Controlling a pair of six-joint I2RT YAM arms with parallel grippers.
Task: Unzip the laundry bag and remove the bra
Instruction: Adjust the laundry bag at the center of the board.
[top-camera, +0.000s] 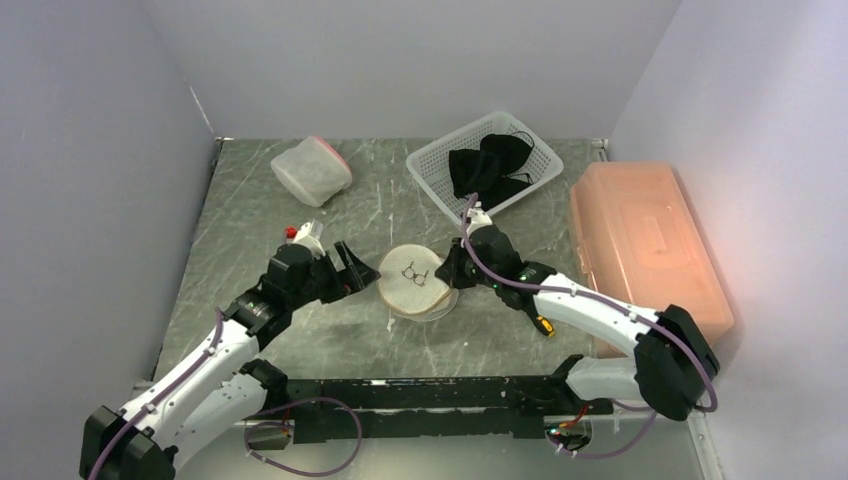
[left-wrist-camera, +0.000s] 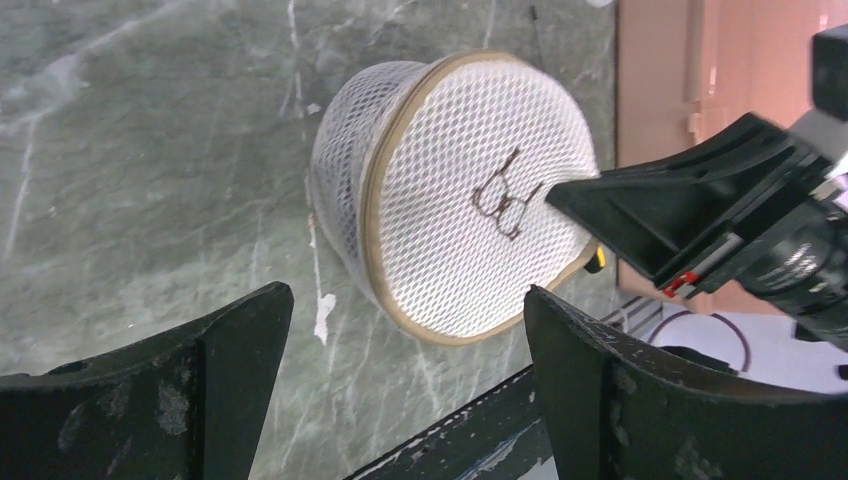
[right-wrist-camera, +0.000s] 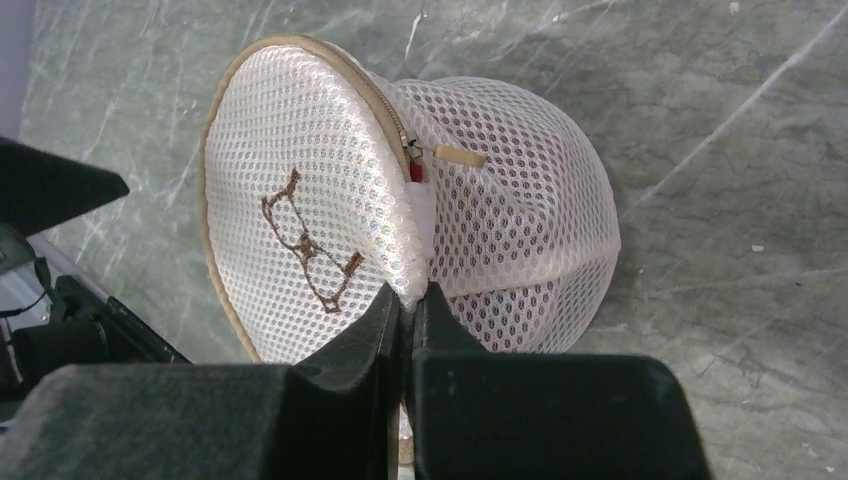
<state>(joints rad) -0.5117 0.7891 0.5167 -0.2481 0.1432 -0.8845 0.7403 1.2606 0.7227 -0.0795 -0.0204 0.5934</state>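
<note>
We are near the start of the job. The round white mesh laundry bag (top-camera: 418, 283) with a tan edge sits in the middle of the grey marble worktop (top-camera: 250, 230), tipped up so its flat face with the little brown drawing points at the lower part of the top picture. Our right claw (right-wrist-camera: 410, 300) is squeezed tight, and it looks like it pinches a bit of the mesh right at the bag's edge, low in the middle of the right wrist picture. The small tan zip tab (right-wrist-camera: 458, 155) sticks out just above that spot, and nothing is holding it. As far as we can see, the zip along the tan edge is shut. We cannot see the bra, so we think it is inside the bag. Our left claw (left-wrist-camera: 405, 300) is wide open and holds nothing. It waits just beside the bag, on the left in the top picture, pointing at it. So one claw has the bag. We think what is left is to grab the tab, pull the zip round, and take the bra out. Far off, at the top of the top picture, are a white plastic basket (top-camera: 445, 160) with black cloth (top-camera: 490, 165) in it and a cloudy plastic tub (top-camera: 310, 170). A long orange plastic box (top-camera: 640, 250) lies on the right.
</note>
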